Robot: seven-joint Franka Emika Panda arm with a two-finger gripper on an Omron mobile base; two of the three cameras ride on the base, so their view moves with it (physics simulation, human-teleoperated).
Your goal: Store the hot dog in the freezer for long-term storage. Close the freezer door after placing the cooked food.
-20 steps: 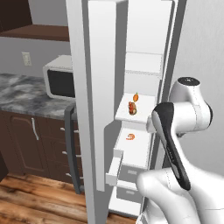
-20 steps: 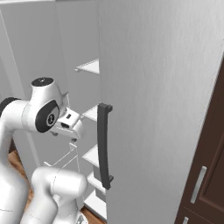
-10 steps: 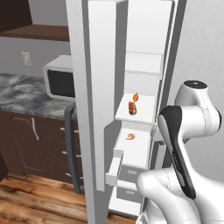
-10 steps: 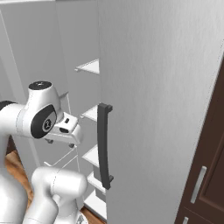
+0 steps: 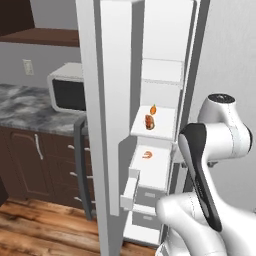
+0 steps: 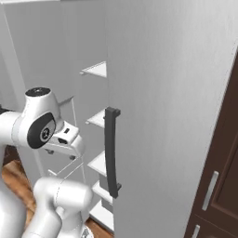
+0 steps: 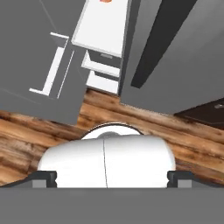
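Change: white arm had swung back from the tall white freezer.
Food: small tan-orange hot dog lay shelved.
Fingers: wide apart, empty.
Left: light-grey freezer door open.

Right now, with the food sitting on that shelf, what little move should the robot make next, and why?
Probably drive the base left around the open freezer door to push it shut from its outer side. The hot dog already lies on a shelf inside the freezer, the door stands wide open, and the gripper is open and empty, pointing down at the wood floor.
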